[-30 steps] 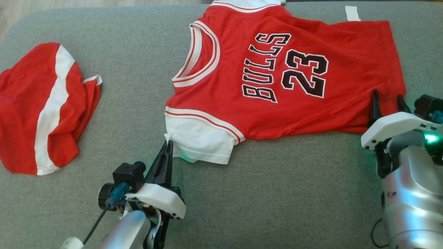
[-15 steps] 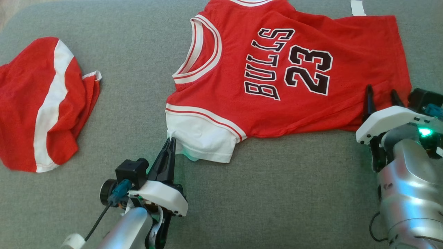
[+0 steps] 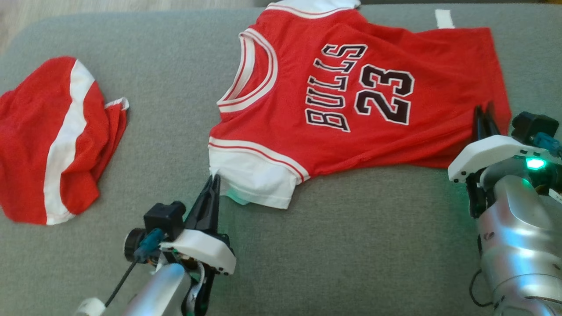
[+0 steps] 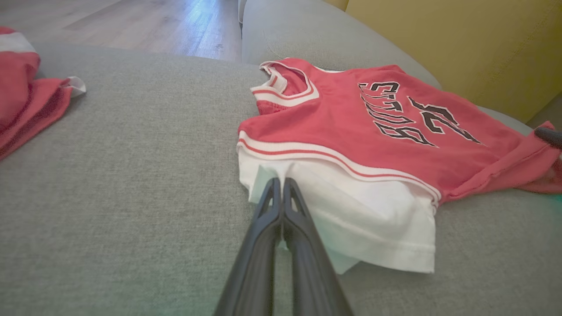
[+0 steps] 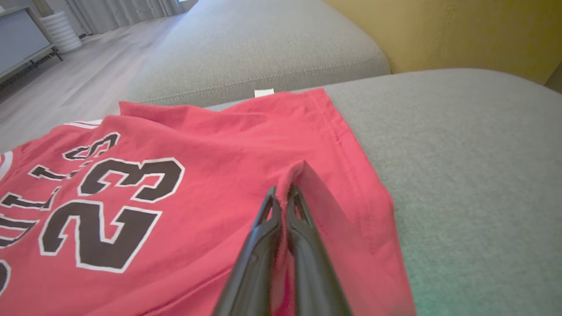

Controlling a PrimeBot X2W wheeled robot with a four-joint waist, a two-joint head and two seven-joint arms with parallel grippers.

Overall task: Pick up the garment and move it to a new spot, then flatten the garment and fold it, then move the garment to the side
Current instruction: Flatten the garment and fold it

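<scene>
**Head view.** The jersey (image 3: 351, 96) lies flat on the grey cushion (image 3: 351, 245), print side up, with its neck towards our left and its hem towards our right. The left gripper (image 3: 215, 181) is at the corner of the white sleeve (image 3: 254, 180). Its fingers are pressed together, and a small peak of white cloth rises at the tips. The right gripper (image 3: 483, 112) rests on the red cloth near the hem, fingers together. A second red-and-white garment (image 3: 52, 140) lies crumpled on the cushion, well apart from the jersey on our left. A white tag (image 3: 443, 18) lies at the jersey's far edge.

**Left wrist view.** The left gripper (image 4: 281, 184) has no gap between its fingers. The tips sit on the near corner of the sleeve (image 4: 360, 215), with white cloth on both sides of them, so we read this as a pinch on the sleeve edge. The rest of the jersey (image 4: 351, 131) spreads away beyond the sleeve. The second garment (image 4: 26, 101) is at the left edge. A yellow backrest (image 4: 461, 44) stands behind the cushion.

**Right wrist view.** The right gripper (image 5: 283, 193) is clamped on a raised fold of the jersey (image 5: 197, 175), just inside the hem. The cloth stands up in a ridge between the tips. The tag (image 5: 264, 92) shows past the far edge.
</scene>
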